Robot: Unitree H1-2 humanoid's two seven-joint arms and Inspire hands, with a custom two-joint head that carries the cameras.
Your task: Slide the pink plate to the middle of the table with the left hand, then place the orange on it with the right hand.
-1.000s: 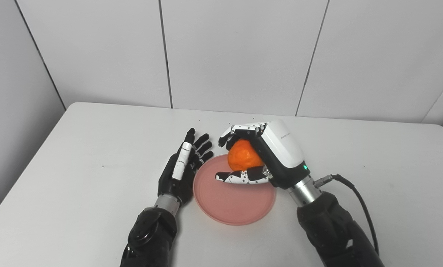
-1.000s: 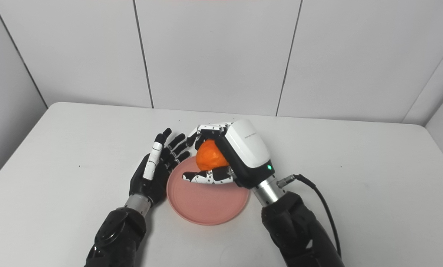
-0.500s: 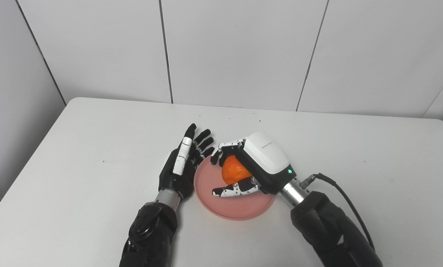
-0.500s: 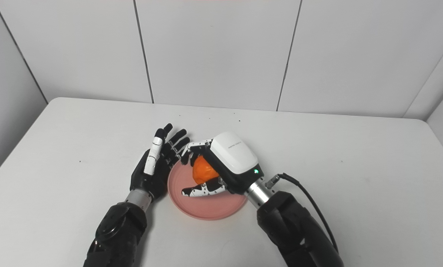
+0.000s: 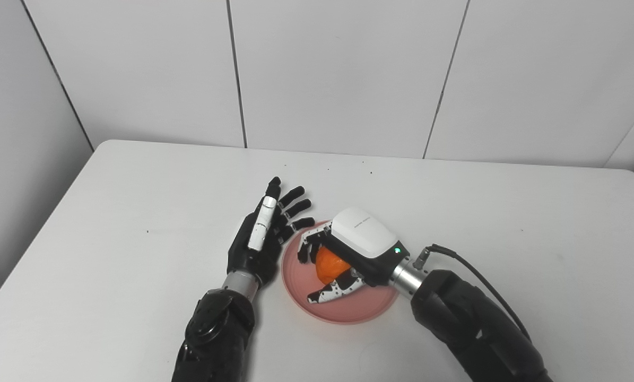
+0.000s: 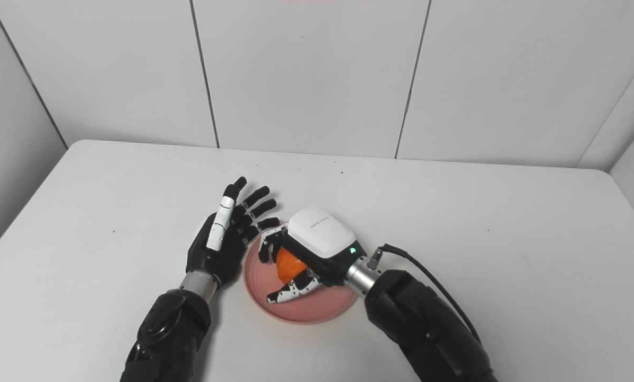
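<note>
Placing step, both head views. Your right hand (image 5: 348, 254) is low over the pink plate (image 5: 343, 313), its fingers (image 5: 309, 246) curled round the orange (image 5: 328, 263) from above and the thumb reaching under the near side. The orange sits inside the plate's rim, toward the left half; whether it already rests on the plate floor cannot be told, since the hand hides its underside. The plate lies near the middle of the white counter (image 5: 507, 223), so the slide appears done. Your left hand (image 5: 258, 239) stands on edge just beside the plate's left rim, fingers apart and straight, holding nothing.

To finish well, judge contact before you let go: lower until the orange bears on the plate, then spread the fingers slowly and evenly, because a round fruit is likely to roll if one side releases first. Lift the hand straight up, not sideways, so a fingertip does not drag the fruit toward the rim. Leave the left hand where it is as a stop against the plate shifting, and withdraw it only after the orange is at rest.

Writing: a small grey line of print crosses the white back cover of the right hand; it is too small to read. A green indicator light (image 5: 397, 250) glows near the wrist. No other labels are visible.
</note>
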